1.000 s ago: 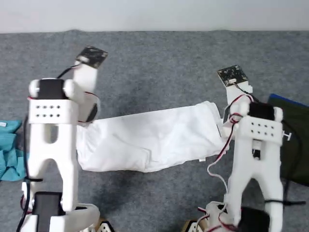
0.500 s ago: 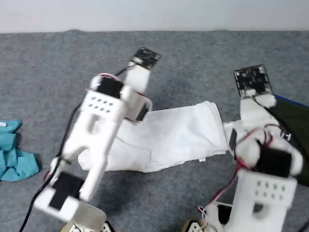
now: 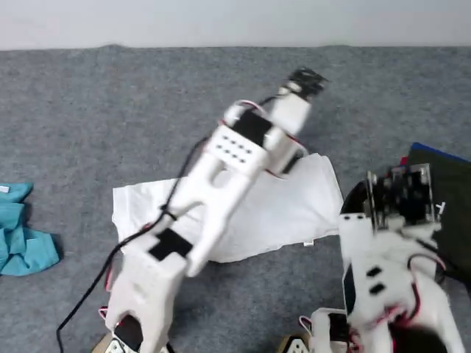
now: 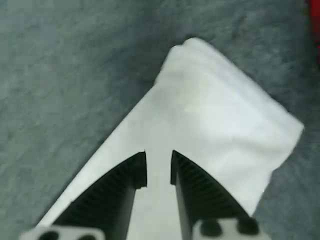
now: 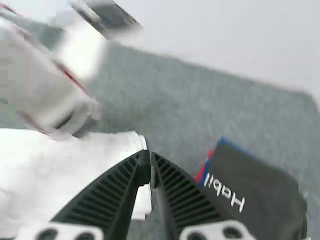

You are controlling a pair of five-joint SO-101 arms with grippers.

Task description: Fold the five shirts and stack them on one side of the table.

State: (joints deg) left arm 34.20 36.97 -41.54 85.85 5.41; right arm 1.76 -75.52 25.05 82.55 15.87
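Lying across the middle of the table [image 3: 110, 110], which is covered in a rough grey, felt-like fabric, the white shirt [image 3: 309, 198] forms a long, soft band. Its left end is flat and square-cornered. Its right end is doubled over into a thick, rounded fold. The left arm stretches diagonally from the near left over the shirt, and its wrist hangs above the shirt's far right part. From that wrist, the left end effector [image 4: 158, 167] shows two black ribbed fingers [image 4: 131, 176] parted by a narrow slit. White cloth fills the view behind the slit, and I see nothing pinched. The right arm stands at the near right. The right end effector [image 5: 150, 159] is clenched, tips touching with nothing between them, near the shirt's right end. Just beyond it at the right edge lies a dark folded garment [image 3: 456, 184] with blue and red edges peeking from beneath. A crumpled teal cloth [image 3: 22, 243] sits at the far left edge, well apart from the shirt.
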